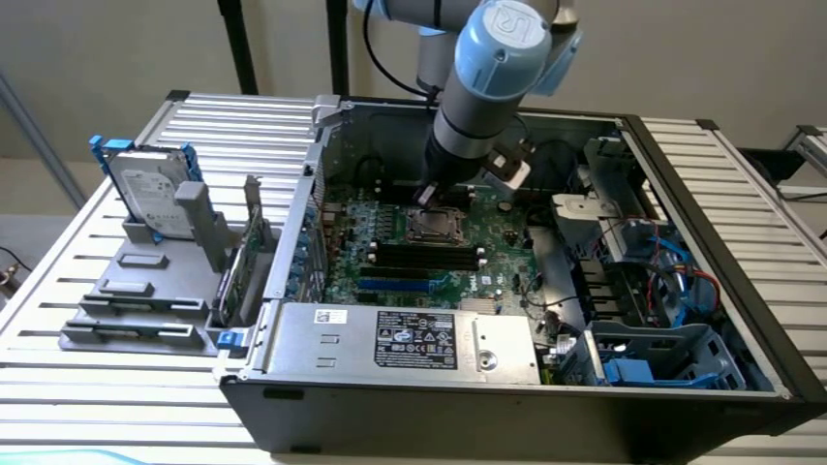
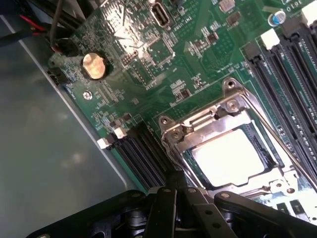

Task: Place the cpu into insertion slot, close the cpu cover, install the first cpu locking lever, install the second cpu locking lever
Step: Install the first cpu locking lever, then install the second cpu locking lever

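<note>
Tabletop (image 1: 723, 194): ribbed metal slats carrying an opened computer case (image 1: 517, 407), laid on its side so the board faces up for work from above.
Power supply (image 1: 401, 339): grey box along the case's near edge, clear of the socket area.
Drive rack (image 1: 149, 242): grey stand at the exterior view's left, holding a hard drive (image 1: 149, 189) upright, right beside the case.
Motherboard (image 2: 148, 54): green board lying flat inside the case; coin cell (image 2: 94, 65) near one edge, long black memory slots (image 2: 292, 84) beside the socket.
Arm (image 1: 498, 68): reaches down at a slant into the case, over the socket.
Insertion slot (image 2: 171, 130): silvery-rimmed square socket on the board.
Cpu cover (image 2: 210, 121): silvery frame that looks folded down over the socket, its window leaving the chip exposed.
Cpu (image 2: 230, 158): pale square seated in the slot, seen through the cover window.
Locking lever (image 2: 285, 144): thin wire rod running alongside the socket; whether latched, cannot tell.
Pincer (image 2: 176, 191): fingers together, gripping nothing, its tip at the socket's edge, apparently pressing there.
</note>
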